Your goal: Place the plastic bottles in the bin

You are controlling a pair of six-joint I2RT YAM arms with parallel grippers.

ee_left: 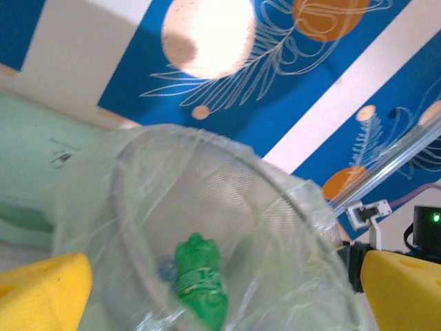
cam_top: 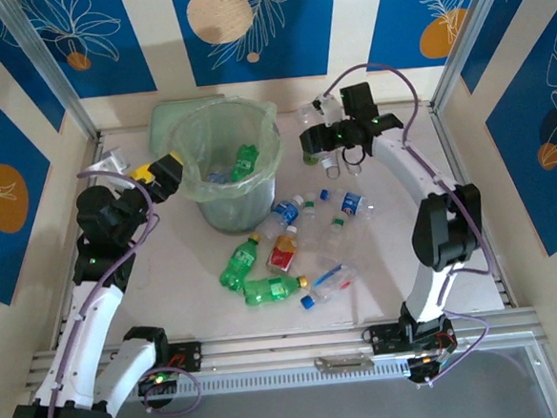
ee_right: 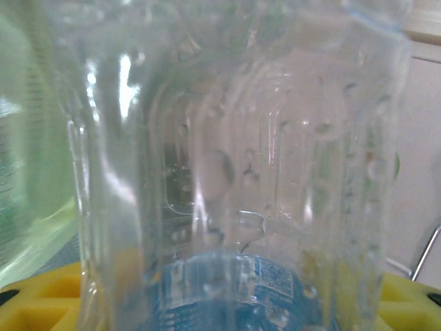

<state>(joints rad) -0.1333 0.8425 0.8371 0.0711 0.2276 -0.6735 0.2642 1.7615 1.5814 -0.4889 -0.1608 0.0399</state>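
Observation:
The bin [cam_top: 226,165], a pale-green bucket lined with a thin bag, stands at the back centre with a green bottle [cam_top: 245,162] inside. Several plastic bottles lie in front of it: two green ones [cam_top: 237,264] [cam_top: 274,288], a red-labelled one [cam_top: 283,252] and clear ones with blue labels [cam_top: 353,204]. My left gripper [cam_top: 166,174] hangs open at the bin's left rim; in its wrist view the yellow pads [ee_left: 41,293] flank the bin [ee_left: 275,207] and the green bottle [ee_left: 201,286]. Right of the bin, my right gripper [cam_top: 317,137] is shut on a clear blue-labelled bottle [ee_right: 234,172].
A pale-green flat piece [cam_top: 172,116] lies behind the bin. Thin wire tongs [cam_top: 352,161] rest near the right gripper. Metal frame posts and patterned walls enclose the table on three sides. The aluminium rail [cam_top: 298,346] with the arm bases runs along the near edge.

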